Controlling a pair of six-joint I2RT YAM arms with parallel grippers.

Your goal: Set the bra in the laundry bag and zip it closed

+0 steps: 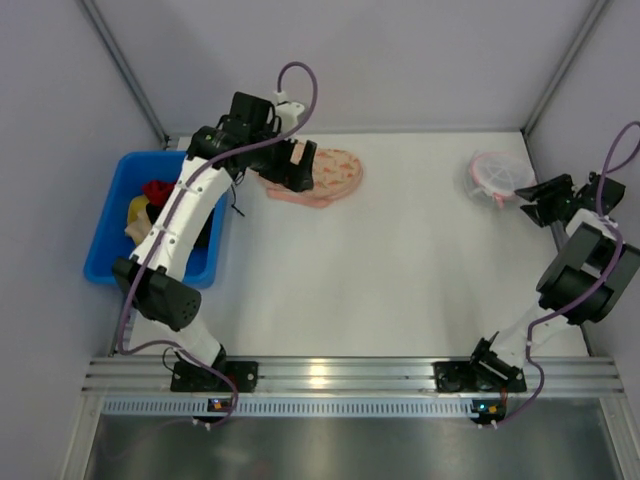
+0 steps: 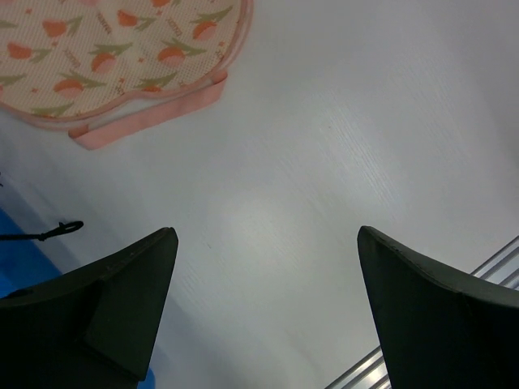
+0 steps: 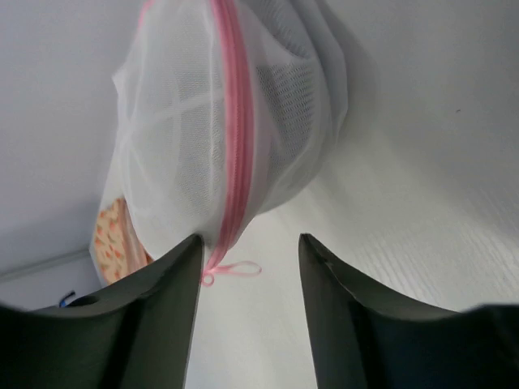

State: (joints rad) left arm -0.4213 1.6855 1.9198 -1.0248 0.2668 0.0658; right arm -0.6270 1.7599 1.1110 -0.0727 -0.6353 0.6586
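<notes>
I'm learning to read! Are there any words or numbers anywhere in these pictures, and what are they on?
None can be read.
The peach-pink patterned cloth has tiny brown marks between its printed flowers, maybe letters, but they are too blurred to read.

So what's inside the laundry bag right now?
Through the white mesh of the laundry bag, only pale ribs and more mesh show, nothing black. Its underside and the part behind the pink zip are hidden.
</notes>
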